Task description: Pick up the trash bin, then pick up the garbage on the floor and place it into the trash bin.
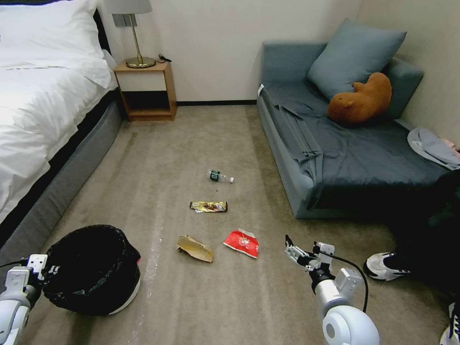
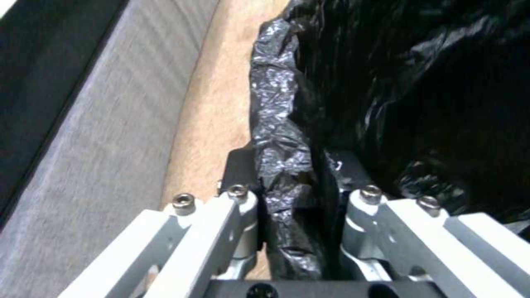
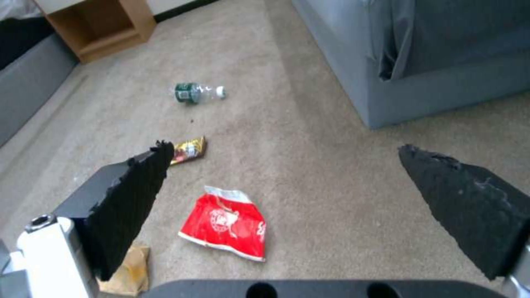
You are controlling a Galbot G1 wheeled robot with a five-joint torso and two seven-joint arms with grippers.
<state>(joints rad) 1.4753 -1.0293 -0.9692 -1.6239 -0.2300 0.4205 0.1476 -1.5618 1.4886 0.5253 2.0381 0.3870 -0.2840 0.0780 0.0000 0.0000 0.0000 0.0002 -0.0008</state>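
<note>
Your left gripper (image 2: 301, 198) clamps the trash bin (image 1: 91, 268) rim at lower left, while your right gripper (image 1: 301, 251) hangs wide open, the red snack bag (image 1: 242, 243) just left of it

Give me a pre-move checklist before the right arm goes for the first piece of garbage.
1. Left gripper shut on trash bin rim: ok, fingers pinch the bag-lined edge.
2. Bin lifted off the carpet: cannot tell.
3. Right gripper open: ok, jaws wide apart, holding nothing.
4. Snack bag left of the right gripper: ok.
5. Paper bag, wrapper, bottle on the floor: ok, all apart.
6. Path clear: not ok, a person's shoe lies close to the right arm.
</note>
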